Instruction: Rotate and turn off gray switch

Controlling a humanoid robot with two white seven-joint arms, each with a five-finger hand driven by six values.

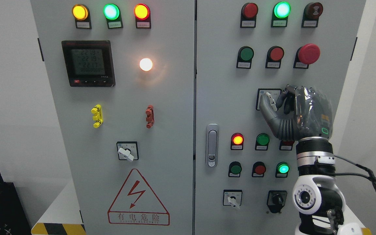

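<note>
A gray rotary switch (270,100) sits on a white square plate on the right cabinet door, below the red mushroom button. Its pale handle shows between the fingers, tilted slightly from upright. My right hand (276,101) comes up from the lower right. Its thumb (267,111) and curled fingers (284,98) are closed around the switch handle. The palm hides the right part of the plate. My left hand is out of view.
Two similar gray switches sit on the left door (127,152) and at the lower right door (233,199), beside a black knob (276,200). Lit lamps and push buttons surround the hand. A door latch (211,145) is at the middle. A red emergency button (308,54) is above.
</note>
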